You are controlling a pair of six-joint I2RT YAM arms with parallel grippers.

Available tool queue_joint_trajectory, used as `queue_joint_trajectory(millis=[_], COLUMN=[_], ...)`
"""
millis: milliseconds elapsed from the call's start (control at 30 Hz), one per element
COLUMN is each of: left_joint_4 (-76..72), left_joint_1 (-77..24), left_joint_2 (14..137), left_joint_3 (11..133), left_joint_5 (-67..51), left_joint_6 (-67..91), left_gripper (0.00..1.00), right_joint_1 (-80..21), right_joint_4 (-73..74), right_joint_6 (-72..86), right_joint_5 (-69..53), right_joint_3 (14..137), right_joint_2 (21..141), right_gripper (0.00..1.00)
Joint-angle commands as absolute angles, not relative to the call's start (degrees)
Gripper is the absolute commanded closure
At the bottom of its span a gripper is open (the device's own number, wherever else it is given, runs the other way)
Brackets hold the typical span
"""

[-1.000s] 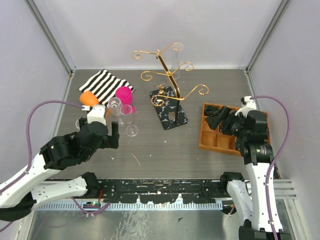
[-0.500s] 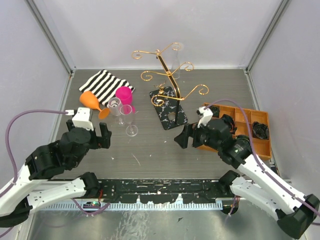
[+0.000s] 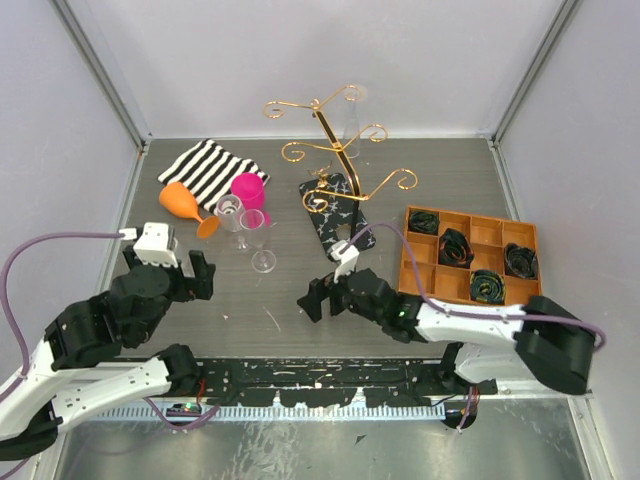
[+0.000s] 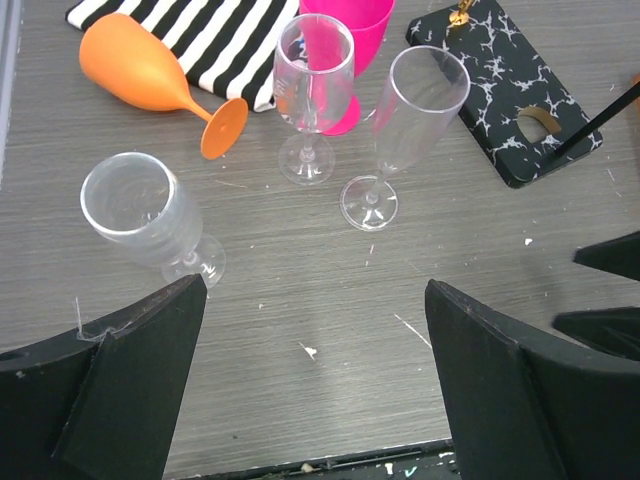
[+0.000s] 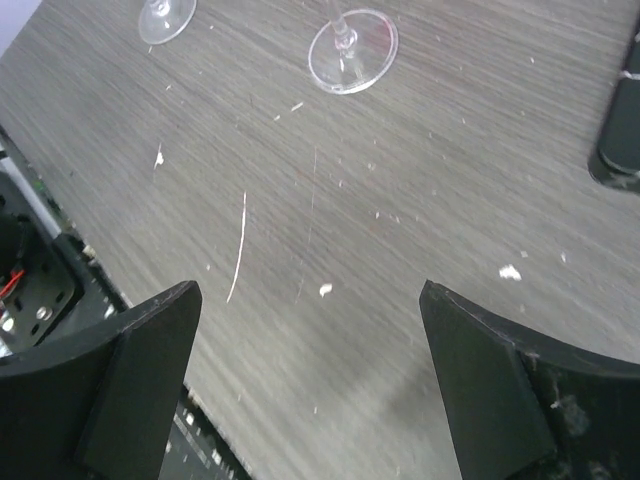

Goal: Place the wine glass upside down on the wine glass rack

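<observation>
Three clear stemmed glasses stand left of centre: a wide wine glass [image 4: 140, 208], a smaller one [image 4: 312, 85] and a tall flute [image 4: 410, 105] [image 3: 256, 228]. An orange glass [image 3: 180, 199] lies on its side beside them. The wine glass rack [image 3: 335, 150], gold wire with curled arms, stands on its black marbled base [image 3: 337, 218] at the back centre. My left gripper [image 3: 165, 262] [image 4: 312, 290] is open over bare table, short of the glasses. Low over the table's middle, my right gripper [image 3: 318, 293] [image 5: 310, 290] points left, open and empty; the flute's foot [image 5: 352, 50] lies ahead of it.
A pink cup [image 3: 247, 190] and a black-and-white striped cloth [image 3: 205, 170] lie behind the glasses. An orange compartment tray [image 3: 470, 290] with black items sits at the right. Grey walls close in the table on three sides.
My right arm swung from over the orange tray down to the table's middle, pointing left. My left arm shifted only slightly to the left. Both grippers stayed open.
</observation>
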State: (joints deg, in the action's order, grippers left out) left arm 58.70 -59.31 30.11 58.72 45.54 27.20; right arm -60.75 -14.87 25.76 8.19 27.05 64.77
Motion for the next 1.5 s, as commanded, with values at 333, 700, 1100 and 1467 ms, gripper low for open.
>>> queue_joint_trajectory(millis=[333, 700, 1100, 1467], left_joint_4=[59.3, 61.0, 64.7, 64.2], left_joint_1=[-59.4, -59.3, -59.4, -59.4], left_joint_2=[29.6, 26.2, 28.7, 23.4], left_joint_3=[61.0, 59.2, 60.3, 58.8], left_joint_5=[47.2, 47.7, 48.9, 49.9], left_joint_6=[27.1, 29.5, 32.3, 32.9], left_gripper=[0.02, 0.02, 0.02, 0.02], right_joint_1=[-62.6, -62.5, -60.5, -57.8], right_joint_4=[-77.4, -92.4, -84.2, -82.4], right_joint_6=[12.0, 2.8, 1.6, 2.6], right_joint_5=[10.3, 9.4, 11.1, 8.8], right_joint_3=[28.9, 37.1, 48.1, 53.1], right_joint_2=[99.1, 116.1, 122.3, 126.0], right_gripper=[0.06, 0.13, 0.16, 0.17])
